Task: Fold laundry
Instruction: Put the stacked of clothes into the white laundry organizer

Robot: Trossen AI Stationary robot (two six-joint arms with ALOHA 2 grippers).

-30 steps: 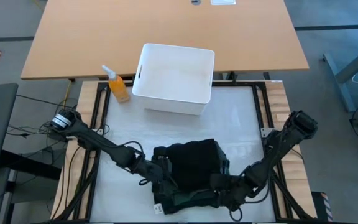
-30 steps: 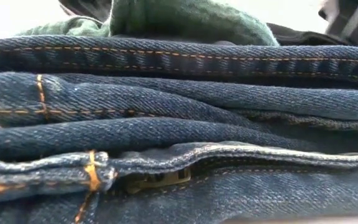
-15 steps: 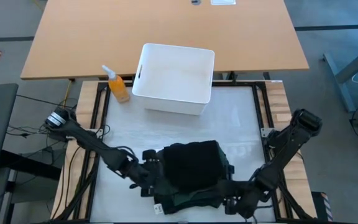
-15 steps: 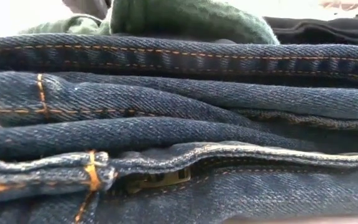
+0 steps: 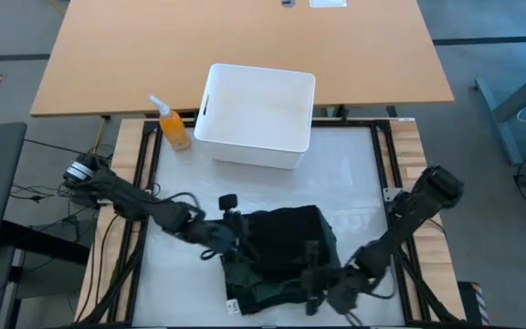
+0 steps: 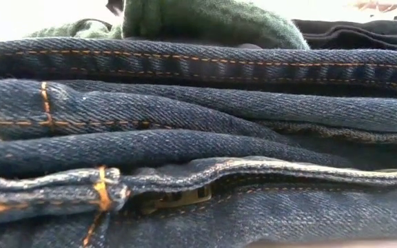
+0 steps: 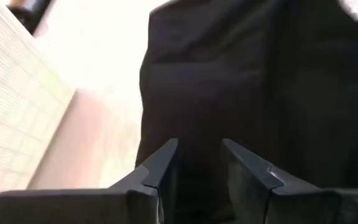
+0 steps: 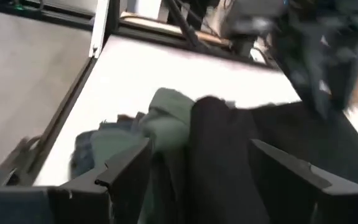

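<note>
While the laundry (image 5: 281, 251) lies stacked at the 6 o'clock edge of the desk (image 5: 354, 178), black garment on top, green and denim folds beneath, the left tool (image 5: 229, 239) sits at the pile's 9 o'clock side, its fingers (image 7: 157, 168) narrowly parted in front of black cloth, nothing visibly gripped. The right tool (image 5: 316, 285) is at the pile's 5 o'clock corner, spread wide, empty. The white bin (image 5: 256, 114) stands at 12 o'clock, a spray bottle (image 5: 172, 125) just beside it.
</note>
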